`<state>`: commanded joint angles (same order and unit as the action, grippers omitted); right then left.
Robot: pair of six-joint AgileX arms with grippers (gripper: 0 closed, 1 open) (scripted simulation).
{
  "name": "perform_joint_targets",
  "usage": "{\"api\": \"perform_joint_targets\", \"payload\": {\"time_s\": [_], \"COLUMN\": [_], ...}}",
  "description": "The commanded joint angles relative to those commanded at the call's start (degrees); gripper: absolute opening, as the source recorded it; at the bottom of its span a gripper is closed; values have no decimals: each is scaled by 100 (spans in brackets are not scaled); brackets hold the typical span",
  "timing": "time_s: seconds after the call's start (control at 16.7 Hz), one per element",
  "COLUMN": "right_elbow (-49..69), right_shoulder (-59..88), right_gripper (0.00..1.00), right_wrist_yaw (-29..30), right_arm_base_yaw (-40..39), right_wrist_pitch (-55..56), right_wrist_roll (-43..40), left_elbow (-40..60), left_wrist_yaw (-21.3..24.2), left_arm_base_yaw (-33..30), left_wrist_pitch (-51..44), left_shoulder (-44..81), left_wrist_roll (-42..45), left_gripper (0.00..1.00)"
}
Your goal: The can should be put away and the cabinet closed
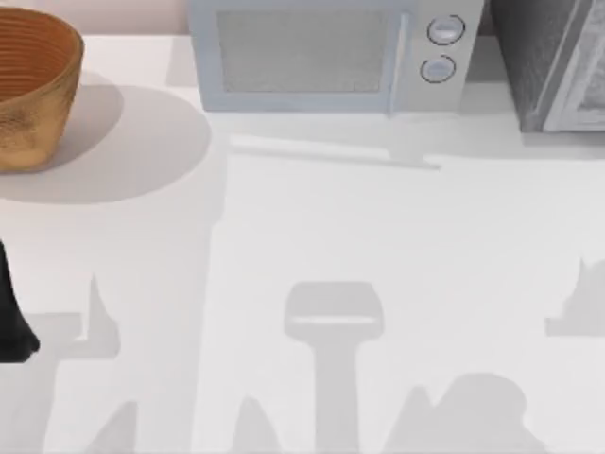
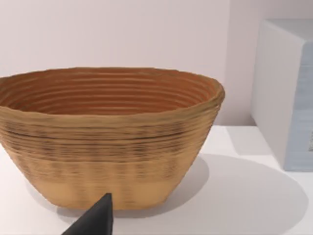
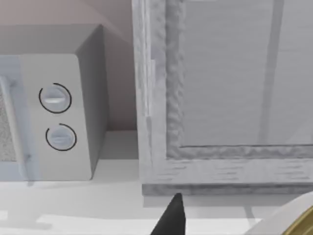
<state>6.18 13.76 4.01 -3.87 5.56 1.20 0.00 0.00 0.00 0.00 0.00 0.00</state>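
the can point(image 3: 293, 220) showed at the edge of the right wrist view, white side and gold top, right by a dark fingertip point(image 3: 171, 218) of the right pincer, before the cabinet point(image 3: 220, 98), which stood beside the microwave point(image 1: 331, 57). i couldn't tell whether that pincer grasped it. the left arm point(image 1: 11, 322) sat at the tabletop's point(image 1: 378, 236) left edge, its pincer's fingertip point(image 2: 95, 220) facing the woven basket point(image 2: 107, 137), grip unclear

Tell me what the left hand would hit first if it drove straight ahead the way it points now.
Most likely the woven basket: the left wrist view looks square at its wall, past a dark fingertip. How far off is unclear.
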Motion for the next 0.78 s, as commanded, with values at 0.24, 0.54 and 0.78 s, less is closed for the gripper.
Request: {"api": "perform_joint_targets", "payload": {"time_s": [0.24, 0.54, 0.78], "right_elbow": [-499, -618, -542], "right_shoulder": [-1139, -1376, -1293], "right_gripper": [0, 0, 0], "right_wrist_yaw": [-323, -401, -384], "right_arm_base_yaw": [314, 387, 358], "right_wrist_pitch": [-449, -556, -568], "right_wrist_roll": [-98, -120, -106], "left_elbow": [0, 0, 0], "left_wrist_yaw": [0, 0, 0], "left_arm_base_yaw": [0, 0, 0], "left_wrist_pitch": [0, 0, 0], "left_shoulder": [0, 0, 0], "left_wrist_roll": [0, 0, 0], "left_gripper": [100, 100, 100]}}
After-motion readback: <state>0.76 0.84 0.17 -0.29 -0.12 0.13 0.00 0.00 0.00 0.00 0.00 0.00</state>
